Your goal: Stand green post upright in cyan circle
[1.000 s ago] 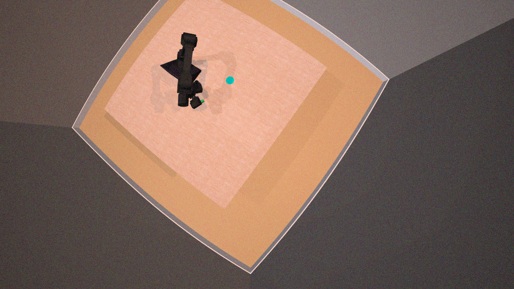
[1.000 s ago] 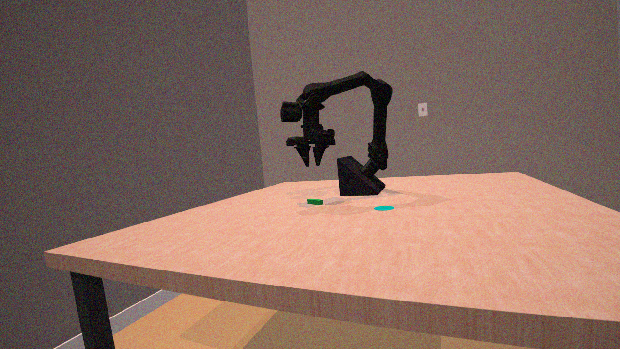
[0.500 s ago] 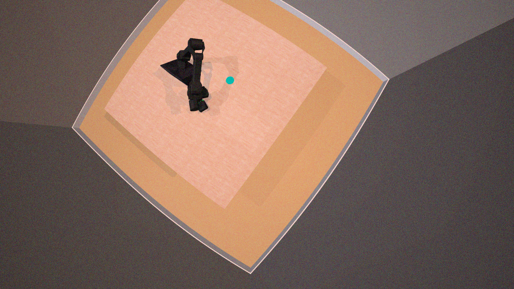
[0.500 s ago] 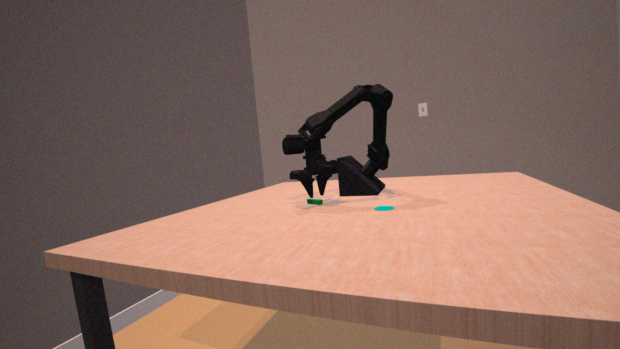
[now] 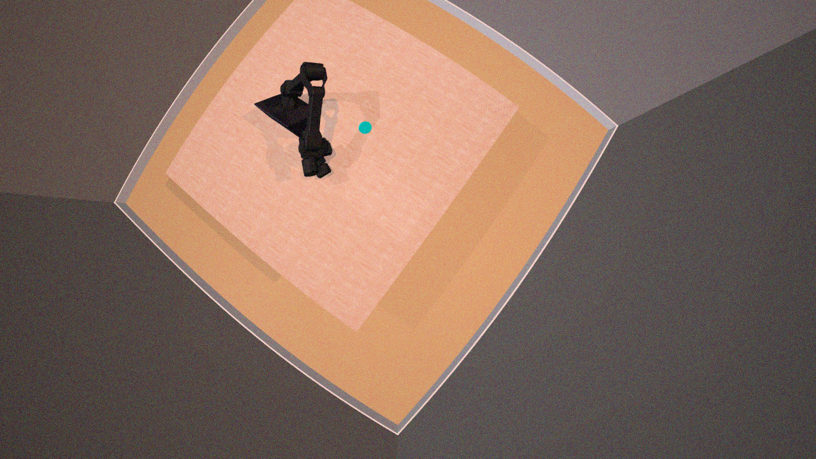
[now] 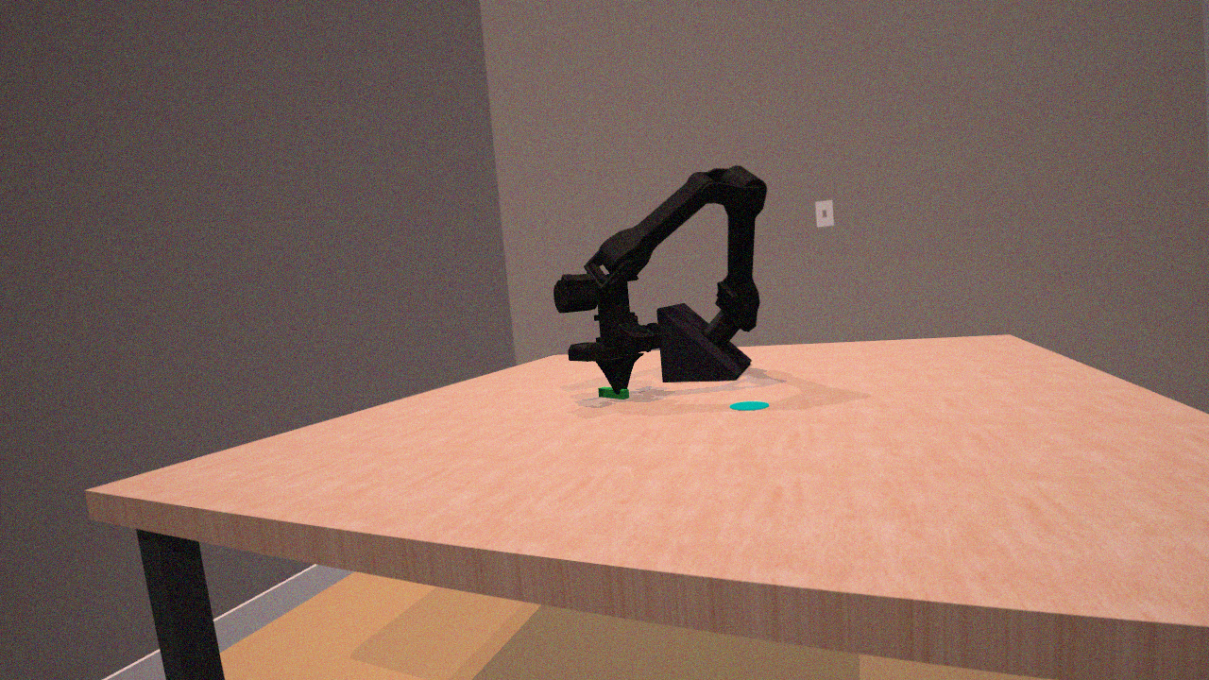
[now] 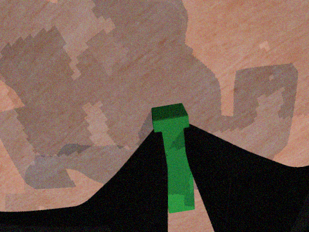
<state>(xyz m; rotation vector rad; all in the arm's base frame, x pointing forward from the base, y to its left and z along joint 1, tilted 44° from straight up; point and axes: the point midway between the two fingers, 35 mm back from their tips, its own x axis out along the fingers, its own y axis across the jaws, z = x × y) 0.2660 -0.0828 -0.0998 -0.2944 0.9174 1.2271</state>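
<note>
The green post lies flat at table level, its long side running between the fingers in the wrist view. My gripper points straight down and is shut on the post, one black finger against each long side. The far end of the post sticks out past the fingertips. In the top view the post and the fingertips are hidden under the arm. The cyan circle is flat on the table, to the right of the gripper in the top and exterior views, with nothing on it.
The arm's dark wedge-shaped base stands on the table behind the gripper in the exterior view. The arm's shadows fall across the table around the post and near the circle.
</note>
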